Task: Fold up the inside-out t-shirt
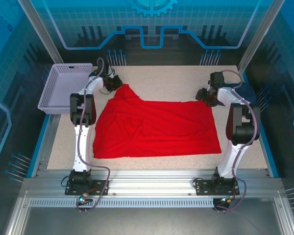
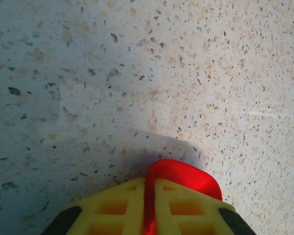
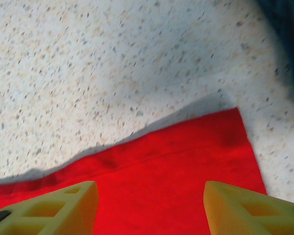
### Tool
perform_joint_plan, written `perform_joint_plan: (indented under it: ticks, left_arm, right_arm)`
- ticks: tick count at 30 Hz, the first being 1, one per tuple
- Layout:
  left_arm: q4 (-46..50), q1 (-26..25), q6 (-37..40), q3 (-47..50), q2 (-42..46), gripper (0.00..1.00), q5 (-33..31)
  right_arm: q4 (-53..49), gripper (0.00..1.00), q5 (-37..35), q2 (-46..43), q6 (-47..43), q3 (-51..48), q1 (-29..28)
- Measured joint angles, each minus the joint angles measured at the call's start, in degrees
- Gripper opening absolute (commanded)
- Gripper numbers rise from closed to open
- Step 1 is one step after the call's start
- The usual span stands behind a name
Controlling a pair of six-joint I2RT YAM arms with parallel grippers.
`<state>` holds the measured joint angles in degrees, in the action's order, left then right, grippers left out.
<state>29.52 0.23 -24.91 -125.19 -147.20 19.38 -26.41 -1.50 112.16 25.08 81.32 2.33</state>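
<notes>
The inside-out t-shirt (image 1: 157, 128) is bright red and lies spread across the middle of the speckled table, with a peak pulled up at its far left. My left gripper (image 1: 115, 83) sits at that peak. In the left wrist view its yellow fingers (image 2: 122, 210) are shut on a fold of the red cloth (image 2: 183, 175), which bulges out past the tips. My right gripper (image 1: 209, 95) hovers over the shirt's far right corner. Its yellow fingers (image 3: 63, 208) stand wide apart above the hemmed red corner (image 3: 186, 161), with nothing between them.
A lavender mesh basket (image 1: 63, 88) stands at the far left of the table. A dark navy garment (image 3: 286, 34) lies at the right edge, beside the right arm. Blue enclosure walls ring the table.
</notes>
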Motion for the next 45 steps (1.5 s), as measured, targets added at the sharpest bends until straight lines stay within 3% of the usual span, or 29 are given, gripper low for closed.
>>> perform_joint_plan:
  ticks: [6,13,32,38,45]
  left_arm:
    - [0.0,0.0,0.0,0.0,0.0,0.0,0.0]
    - [0.0,0.0,0.0,0.0,0.0,0.0,0.0]
    - [-0.2,0.1,0.0,0.0,0.0,0.0,0.0]
    - [-0.4,0.2,0.0,0.4,1.0,0.0,0.0]
    - [-3.3,0.3,0.0,7.2,11.0,0.0,0.1]
  right_arm:
    - [-3.3,0.55,-4.0,5.4,1.0,5.6,0.4]
    - [-8.1,0.52,-6.3,10.8,1.0,12.1,1.8]
    - [-11.9,0.09,-7.1,14.1,0.3,16.6,1.9]
    - [-11.2,0.01,-6.4,14.1,-0.6,16.6,1.9]
    - [-10.4,0.0,-3.7,11.0,-2.1,16.1,1.9]
